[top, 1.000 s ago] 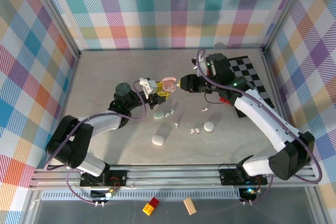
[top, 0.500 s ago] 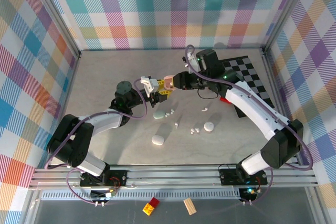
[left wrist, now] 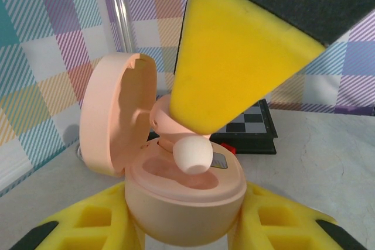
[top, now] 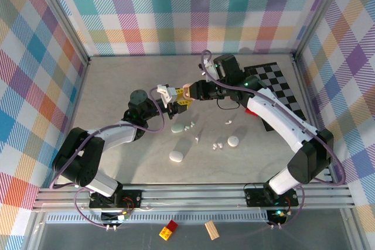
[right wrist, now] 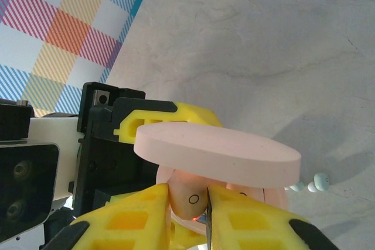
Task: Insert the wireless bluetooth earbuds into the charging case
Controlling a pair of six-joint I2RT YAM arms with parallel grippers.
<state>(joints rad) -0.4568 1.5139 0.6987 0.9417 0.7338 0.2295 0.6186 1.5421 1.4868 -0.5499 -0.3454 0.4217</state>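
The left gripper (left wrist: 186,233), part-closed, clamps the open pink charging case (left wrist: 225,187) by its base. Just above its well hangs the pink earbud (left wrist: 192,155), rounded tip down. It is pinched tight in the right gripper (right wrist: 188,202), with its seat directly beneath those fingertips.

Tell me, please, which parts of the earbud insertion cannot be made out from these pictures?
- Left wrist view: a yellow finger of the right hand and the pink earbud cover the far socket of the pink case.
- Right wrist view: the open lid hides the case's inside.
- Top external view: the loose earbuds on the table are too small to tell their colours.
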